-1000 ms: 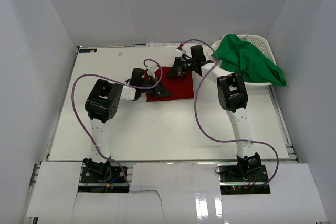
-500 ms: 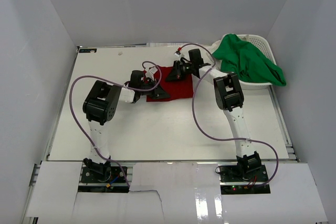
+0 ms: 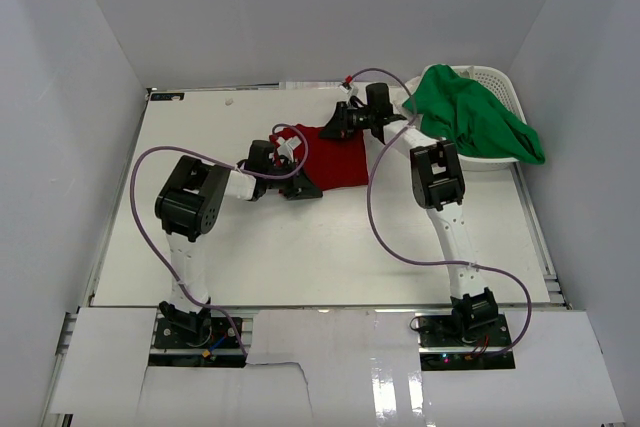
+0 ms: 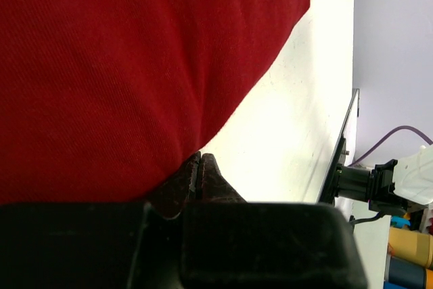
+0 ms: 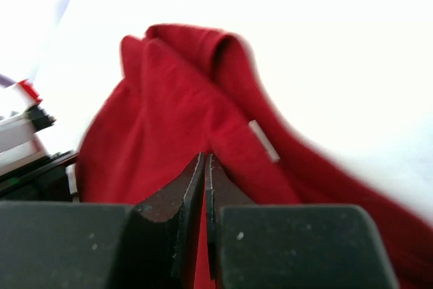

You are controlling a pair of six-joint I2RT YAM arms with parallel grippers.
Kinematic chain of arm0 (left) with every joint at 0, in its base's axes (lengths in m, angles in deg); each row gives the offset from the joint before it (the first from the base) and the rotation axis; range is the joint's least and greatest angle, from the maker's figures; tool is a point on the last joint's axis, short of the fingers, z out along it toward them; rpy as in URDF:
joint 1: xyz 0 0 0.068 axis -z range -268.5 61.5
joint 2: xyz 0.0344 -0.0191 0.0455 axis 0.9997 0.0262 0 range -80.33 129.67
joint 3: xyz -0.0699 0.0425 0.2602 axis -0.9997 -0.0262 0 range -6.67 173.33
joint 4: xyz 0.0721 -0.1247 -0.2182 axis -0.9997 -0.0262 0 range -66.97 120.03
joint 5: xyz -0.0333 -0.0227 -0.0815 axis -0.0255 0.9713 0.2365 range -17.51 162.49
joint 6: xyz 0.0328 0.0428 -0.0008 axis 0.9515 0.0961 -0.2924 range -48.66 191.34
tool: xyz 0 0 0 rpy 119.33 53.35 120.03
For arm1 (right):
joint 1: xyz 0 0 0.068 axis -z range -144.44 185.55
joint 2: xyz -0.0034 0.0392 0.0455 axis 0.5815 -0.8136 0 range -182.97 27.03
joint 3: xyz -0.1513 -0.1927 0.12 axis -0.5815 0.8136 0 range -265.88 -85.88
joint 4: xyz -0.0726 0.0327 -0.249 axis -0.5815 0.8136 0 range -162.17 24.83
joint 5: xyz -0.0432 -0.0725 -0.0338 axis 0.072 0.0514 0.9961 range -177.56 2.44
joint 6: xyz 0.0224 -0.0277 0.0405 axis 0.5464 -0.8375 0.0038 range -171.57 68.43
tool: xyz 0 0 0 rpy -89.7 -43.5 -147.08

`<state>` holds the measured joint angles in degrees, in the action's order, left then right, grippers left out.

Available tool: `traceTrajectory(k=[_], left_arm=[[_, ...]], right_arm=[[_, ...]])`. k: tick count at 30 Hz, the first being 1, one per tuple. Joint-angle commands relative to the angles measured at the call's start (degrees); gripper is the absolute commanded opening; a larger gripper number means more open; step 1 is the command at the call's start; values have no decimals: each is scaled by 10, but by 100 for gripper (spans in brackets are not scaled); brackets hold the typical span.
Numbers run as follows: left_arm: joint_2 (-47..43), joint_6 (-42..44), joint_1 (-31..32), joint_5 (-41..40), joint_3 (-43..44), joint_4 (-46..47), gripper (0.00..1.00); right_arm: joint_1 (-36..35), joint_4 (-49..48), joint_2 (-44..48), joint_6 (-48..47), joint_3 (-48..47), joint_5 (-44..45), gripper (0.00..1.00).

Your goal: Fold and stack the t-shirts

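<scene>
Both grippers have drawn apart, spreading the red t-shirt on the table. Left gripper and right gripper each clamp its edge. Green t-shirt lies in the basket.

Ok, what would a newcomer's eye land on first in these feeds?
The red shirt mid-table, with the left gripper shut on its near edge and the right gripper shut on its far edge. Next, the green shirt heaped over the white basket at the far right.
</scene>
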<state>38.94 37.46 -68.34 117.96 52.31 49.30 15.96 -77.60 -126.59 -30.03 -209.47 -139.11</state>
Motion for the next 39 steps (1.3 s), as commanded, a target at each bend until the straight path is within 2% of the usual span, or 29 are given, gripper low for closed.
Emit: traceTrajectory(k=[1,5,8,14,17,19,22,28,39], left_arm=[[-8,22,2,-34,-15,-54,0],[-19,22,2,-36,-14,-54,0],[-34,15,2,-35,-1,-54,0],[-79,-12,2,-23,35,-61,0],[-112,-9,1,-36,68,-86,0],[-126,-2,-2,-49,96,-129,0],[-127,-6,-18,-46,148,-145,0],[-66,-20,-72,-10,219,-152,0],[81,36,-79,-17,372,-212,0]], right_arm=[[9,-34,24,-60,-31,62,9],[18,-29,37,-65,-70,72,8],[19,-9,95,-79,-60,71,8],[19,53,213,-85,55,37,8],[18,116,239,-79,98,8,8],[12,136,252,-84,144,0,8],[6,143,285,-100,212,6,8],[3,132,297,-101,274,-11,8],[-4,118,257,-99,293,-19,8]])
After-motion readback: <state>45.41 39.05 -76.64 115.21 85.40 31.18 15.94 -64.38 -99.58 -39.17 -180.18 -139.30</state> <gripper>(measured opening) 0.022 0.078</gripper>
